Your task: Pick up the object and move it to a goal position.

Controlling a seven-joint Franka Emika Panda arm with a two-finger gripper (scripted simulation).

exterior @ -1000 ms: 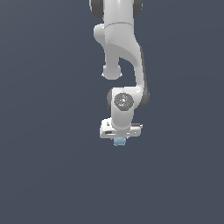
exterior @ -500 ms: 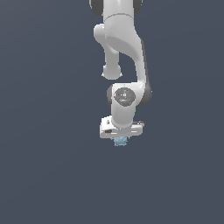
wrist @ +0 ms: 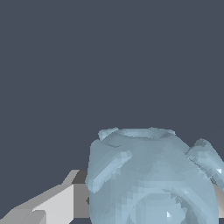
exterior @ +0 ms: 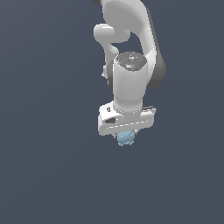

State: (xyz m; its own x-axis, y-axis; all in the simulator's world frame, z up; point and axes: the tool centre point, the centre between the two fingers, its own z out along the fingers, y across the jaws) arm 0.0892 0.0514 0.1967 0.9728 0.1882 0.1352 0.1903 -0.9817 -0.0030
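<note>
The hand (exterior: 126,133) is closed around the object (exterior: 126,138), which hangs just beneath the wrist with no worktop edge in sight. That pale blue lump looks small, rigid and light; its knobby rim could twist, so gripping across the flatter flanks seems safest.

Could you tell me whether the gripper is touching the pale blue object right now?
Touching. In the wrist view the pale blue object sits against a finger with no gap. The exterior view shows it tucked under the gripper, fingers partly hidden.
</note>
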